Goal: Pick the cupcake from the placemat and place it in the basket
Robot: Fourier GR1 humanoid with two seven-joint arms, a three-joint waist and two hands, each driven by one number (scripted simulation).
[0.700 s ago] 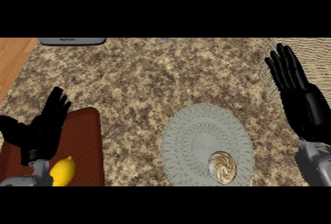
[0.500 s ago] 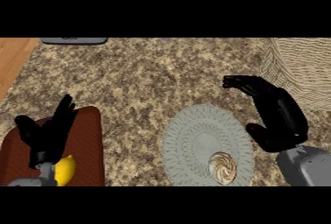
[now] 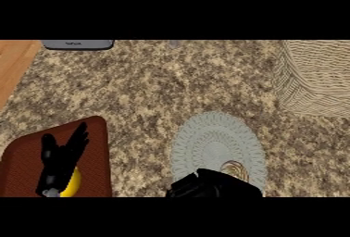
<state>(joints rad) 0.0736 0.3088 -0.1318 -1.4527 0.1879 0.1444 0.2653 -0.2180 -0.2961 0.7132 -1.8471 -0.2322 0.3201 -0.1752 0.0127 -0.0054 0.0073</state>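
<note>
Right hand over cupcake, grip unclear | left hand fingers straight

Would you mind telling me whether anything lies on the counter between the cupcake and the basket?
Nothing visible does. From the cupcake on the placemat, only bare counter stretches up and right to the basket.

Home kitchen, by the look of it: speckled brown granite-style counter w/ a wood strip along its left edge. Typical table stuff on top, i.e. round grey crocheted placemat, woven wicker basket, brown board w/ something yellow, grey appliance edge at back.
</note>
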